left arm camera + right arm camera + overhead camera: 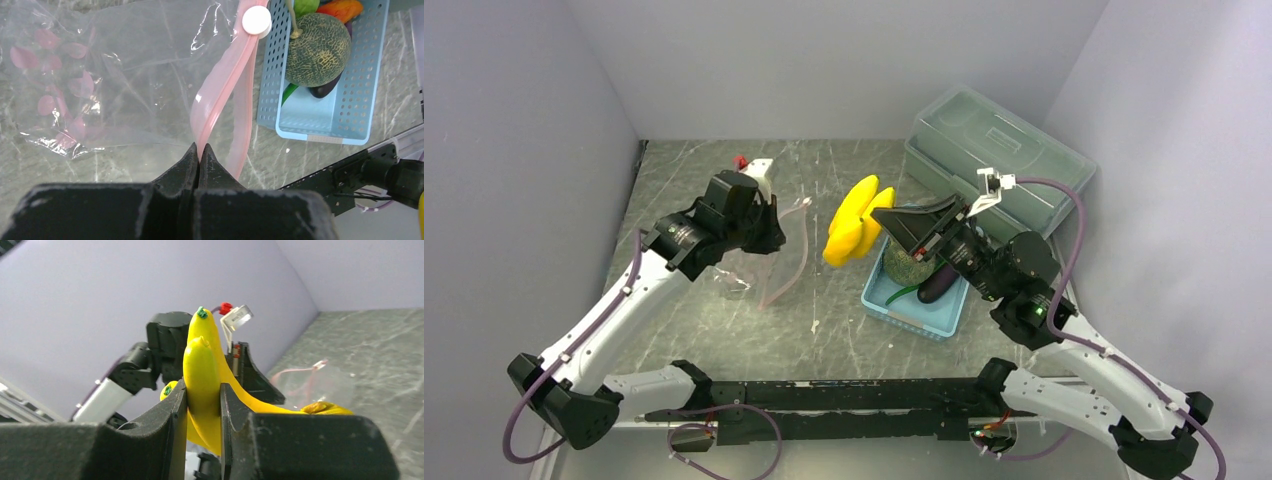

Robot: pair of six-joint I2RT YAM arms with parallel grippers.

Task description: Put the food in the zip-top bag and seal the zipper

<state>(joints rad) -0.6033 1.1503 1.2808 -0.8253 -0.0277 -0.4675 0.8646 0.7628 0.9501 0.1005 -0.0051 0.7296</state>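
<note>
My left gripper (199, 146) is shut on the pale pink zipper (220, 90) of the clear zip-top bag (125, 65), holding one lip up so the mouth gapes. A white slider (256, 20) sits at the strip's far end. From above, the left gripper (764, 215) hangs over the bag (764, 262). My right gripper (202, 387) is shut on the yellow bananas (200, 360), held in the air (852, 225) between bag and basket. The netted melon (317, 50), lime-green fruit (306, 5), orange-red piece (342, 9) and purple eggplant (325, 90) lie in the basket.
The light blue basket (894, 305) stands right of centre, under my right wrist. A translucent grey-green lidded box (994, 150) fills the back right corner. Grey walls close in the left, back and right. A black rail (844, 395) runs along the near edge.
</note>
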